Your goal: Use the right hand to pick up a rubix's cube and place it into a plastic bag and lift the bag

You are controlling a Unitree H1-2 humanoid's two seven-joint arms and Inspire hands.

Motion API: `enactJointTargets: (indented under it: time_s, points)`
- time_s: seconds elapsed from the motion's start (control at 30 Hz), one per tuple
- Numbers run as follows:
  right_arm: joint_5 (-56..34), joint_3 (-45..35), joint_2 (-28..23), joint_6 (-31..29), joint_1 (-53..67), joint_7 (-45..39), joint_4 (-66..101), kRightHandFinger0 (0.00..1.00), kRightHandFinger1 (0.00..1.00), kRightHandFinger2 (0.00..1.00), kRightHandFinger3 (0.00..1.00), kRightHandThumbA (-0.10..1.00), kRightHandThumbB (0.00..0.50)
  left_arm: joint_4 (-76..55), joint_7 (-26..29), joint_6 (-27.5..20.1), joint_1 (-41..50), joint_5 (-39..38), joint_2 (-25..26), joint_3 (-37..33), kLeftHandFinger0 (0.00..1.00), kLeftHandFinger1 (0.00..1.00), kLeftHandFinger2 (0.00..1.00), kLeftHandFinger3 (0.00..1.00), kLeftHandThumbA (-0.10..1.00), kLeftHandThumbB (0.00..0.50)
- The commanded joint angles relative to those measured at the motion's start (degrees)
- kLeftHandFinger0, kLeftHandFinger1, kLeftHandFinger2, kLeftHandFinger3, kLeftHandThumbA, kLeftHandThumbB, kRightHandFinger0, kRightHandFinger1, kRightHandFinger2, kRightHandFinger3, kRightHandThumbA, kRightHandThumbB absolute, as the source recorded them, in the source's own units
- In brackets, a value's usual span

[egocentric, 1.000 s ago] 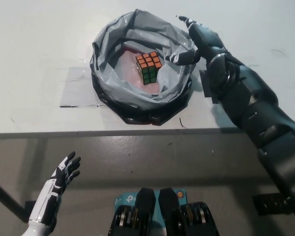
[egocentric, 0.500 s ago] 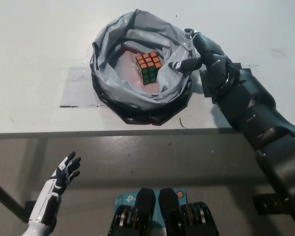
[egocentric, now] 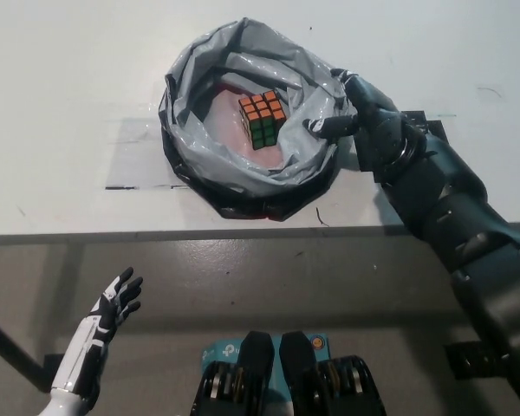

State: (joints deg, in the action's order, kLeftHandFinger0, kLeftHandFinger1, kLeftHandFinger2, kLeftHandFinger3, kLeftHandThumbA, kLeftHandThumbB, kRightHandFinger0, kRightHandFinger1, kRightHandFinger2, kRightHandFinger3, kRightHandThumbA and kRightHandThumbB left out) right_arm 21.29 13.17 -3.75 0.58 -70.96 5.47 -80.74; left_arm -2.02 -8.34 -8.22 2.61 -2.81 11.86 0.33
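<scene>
Since a second ago the black right hand has slid down onto the bag's right rim, its fingers now resting on the crinkled plastic.

Glossy, grey and rumpled, the plastic bag sits open like a bowl on the smooth white table, its black underside showing at the front. Inside, on pinkish lining, rests the cube, orange on top, green in front. Below the table edge lies grey floor, where the white left hand hangs, fingers spread and empty.
</scene>
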Motion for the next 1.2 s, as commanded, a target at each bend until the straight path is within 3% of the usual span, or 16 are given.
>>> enactJointTargets:
  time_s: [0.0, 0.03, 0.07, 0.13, 0.17, 0.27, 0.3, 0.33, 0.43, 0.8, 0.9, 1.0, 1.03, 1.1, 1.13, 1.17]
  points:
    - [-8.4, -7.3, 1.1, -2.6, -2.5, 1.3, 1.1, 0.68, 1.0, 1.0, 1.0, 0.49, 0.355, -1.5, -0.6, -1.5, -0.7, 0.8, 0.7, -0.2, 1.0, 1.0, 1.0, 1.0, 1.0, 0.157]
    - [-10.3, -9.3, 1.4, -2.8, -2.7, 1.3, 1.2, 0.52, 0.92, 1.0, 1.0, 0.44, 0.345, -1.6, -0.6, -1.5, -0.7, 0.7, 0.7, -0.2, 1.0, 1.0, 1.0, 1.0, 1.0, 0.156]
    - [-12.7, -12.2, 1.7, -3.1, -2.9, 1.4, 1.3, 0.31, 0.67, 1.0, 1.0, 0.38, 0.331, -1.6, -0.7, -1.6, -0.7, 0.6, 0.8, -0.2, 1.0, 1.0, 1.0, 1.0, 1.0, 0.155]
    - [-14.7, -15.5, 2.1, -3.3, -3.3, 1.6, 1.3, 0.19, 0.46, 1.0, 1.0, 0.29, 0.32, -1.5, -0.8, -1.8, -0.8, 0.6, 0.8, -0.2, 1.0, 1.0, 1.0, 1.0, 1.0, 0.156]
    - [-17.2, -18.5, 2.4, -3.5, -3.7, 1.5, 1.5, 0.13, 0.29, 0.81, 1.0, 0.15, 0.285, -1.4, -0.8, -1.9, -0.9, 0.5, 0.8, -0.2, 1.0, 1.0, 1.0, 1.0, 1.0, 0.165]
    - [-20.8, -23.6, 3.0, -4.1, -4.5, 1.3, 1.8, 0.13, 0.23, 0.65, 1.0, 0.1, 0.265, -1.1, -0.7, -2.1, -1.1, 0.5, 0.7, -0.2, 1.0, 1.0, 1.0, 1.0, 1.0, 0.175]
    - [-21.8, -25.1, 3.1, -4.4, -4.7, 1.4, 1.8, 0.07, 0.17, 0.55, 1.0, 0.07, 0.26, -1.0, -0.8, -2.2, -1.2, 0.5, 0.7, -0.2, 1.0, 1.0, 1.0, 1.0, 1.0, 0.177]
    - [-22.6, -26.4, 3.2, -4.6, -5.0, 1.2, 1.8, 0.02, 0.15, 0.54, 1.0, 0.03, 0.251, -1.0, -0.8, -2.2, -1.2, 0.4, 0.7, -0.2, 1.0, 1.0, 1.0, 1.0, 1.0, 0.183]
    - [-24.1, -29.6, 3.3, -4.2, -6.0, 0.6, 1.8, 0.0, 0.14, 0.58, 1.0, 0.04, 0.233, -1.3, -0.8, -1.6, -1.3, 0.4, 0.7, -0.2, 1.0, 1.0, 1.0, 1.0, 1.0, 0.184]
    - [-27.5, -33.4, 2.7, -3.1, -7.2, -0.3, 1.7, 0.0, 0.11, 0.48, 1.0, 0.0, 0.249, -1.0, -0.6, -1.4, -1.9, 0.6, 0.6, -0.2, 1.0, 1.0, 1.0, 1.0, 1.0, 0.193]
    - [-28.7, -34.1, 2.5, -2.7, -7.8, -1.0, 1.8, 0.0, 0.12, 0.48, 1.0, 0.04, 0.229, -1.0, -0.7, -1.6, -2.0, 0.5, 0.6, -0.1, 0.99, 1.0, 1.0, 1.0, 1.0, 0.185]
    - [-30.6, -35.4, 2.2, -2.0, -8.5, -2.1, 2.0, 0.0, 0.06, 0.41, 1.0, 0.07, 0.224, -1.1, -0.6, -1.3, -2.1, 0.6, 0.6, -0.1, 0.99, 1.0, 1.0, 1.0, 1.0, 0.182]
    - [-32.8, -37.0, 1.9, -0.6, -9.6, -3.5, 2.4, 0.0, 0.01, 0.36, 1.0, 0.08, 0.193, -1.2, -0.5, -1.1, -2.2, 0.8, 0.6, -0.1, 0.99, 1.0, 1.0, 1.0, 1.0, 0.18]
    - [-34.7, -38.7, 1.9, 0.4, -10.7, -4.0, 2.7, 0.0, 0.0, 0.27, 1.0, 0.06, 0.203, -1.1, -0.5, -1.3, -2.3, 0.8, 0.7, -0.1, 0.99, 1.0, 1.0, 1.0, 1.0, 0.177]
    - [-35.8, -39.9, 1.9, 1.5, -11.6, -3.9, 3.0, 0.0, 0.0, 0.16, 1.0, 0.04, 0.209, -1.0, -0.5, -1.3, -2.3, 0.8, 0.7, -0.1, 0.99, 1.0, 1.0, 1.0, 1.0, 0.177]
    - [-36.3, -40.4, 1.9, 2.0, -12.0, -3.9, 3.2, 0.0, 0.0, 0.16, 1.0, 0.04, 0.209, -0.9, -0.5, -1.3, -2.3, 0.8, 0.7, -0.1, 0.99, 1.0, 1.0, 1.0, 1.0, 0.177]
